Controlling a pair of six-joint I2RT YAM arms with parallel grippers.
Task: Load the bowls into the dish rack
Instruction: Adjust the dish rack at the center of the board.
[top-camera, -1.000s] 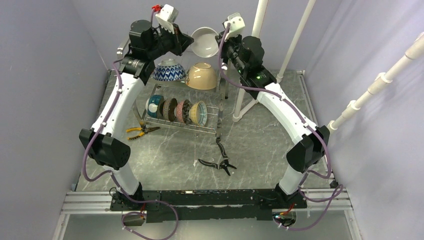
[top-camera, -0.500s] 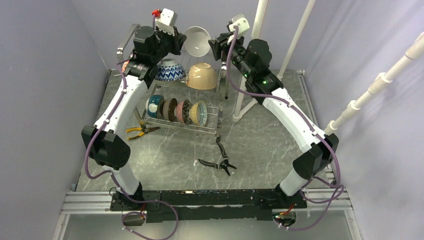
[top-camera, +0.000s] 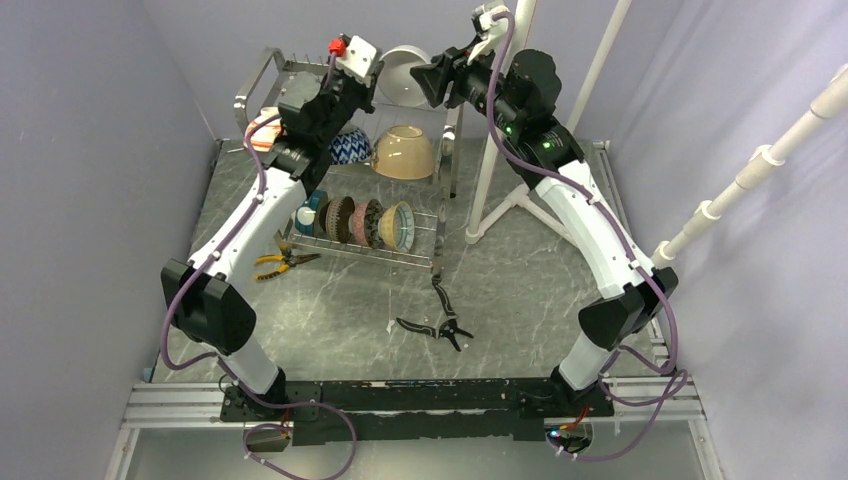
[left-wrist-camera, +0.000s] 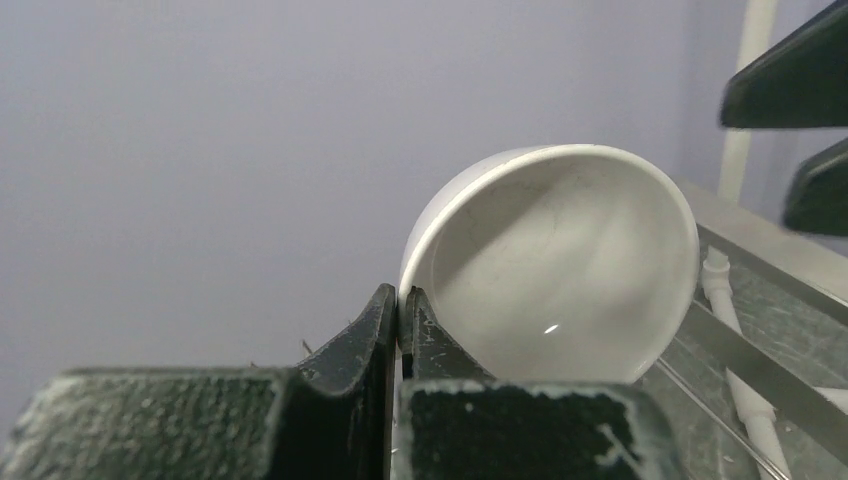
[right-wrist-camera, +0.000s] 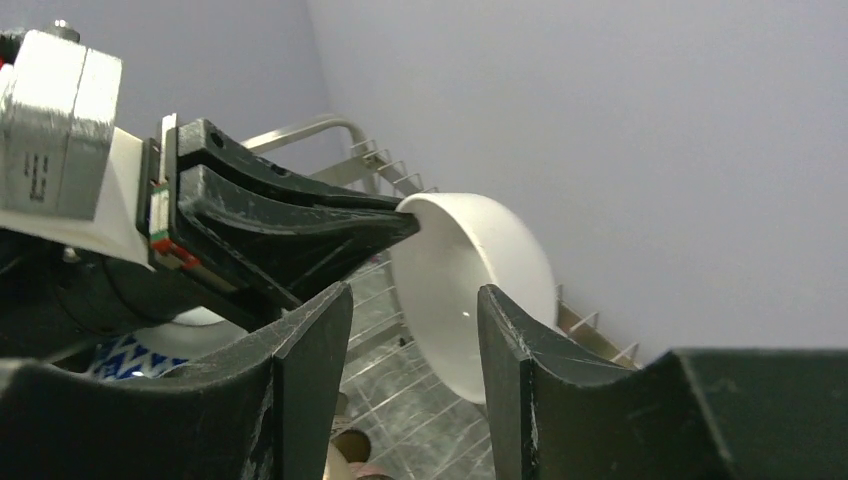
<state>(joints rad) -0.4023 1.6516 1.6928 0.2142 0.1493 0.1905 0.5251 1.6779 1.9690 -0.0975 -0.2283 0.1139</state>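
Observation:
A plain white bowl hangs on edge above the top tier of the steel dish rack. My left gripper is shut on its rim, one finger inside and one outside. My right gripper stands open just in front of the white bowl, touching nothing. On the top tier sit a blue-white zigzag bowl and a tan bowl. Several patterned bowls stand on edge in the lower tier. A red-patterned bowl shows behind my left arm.
Yellow-handled pliers lie left of the rack. Black pliers lie on the marbled table in front of it. White pipes stand right of the rack, another pipe slants at far right. Purple walls close in all round.
My right gripper has opened and let go of the white bowl. Both arms have reached farther back and higher over the rack, the left gripper still holding the bowl.

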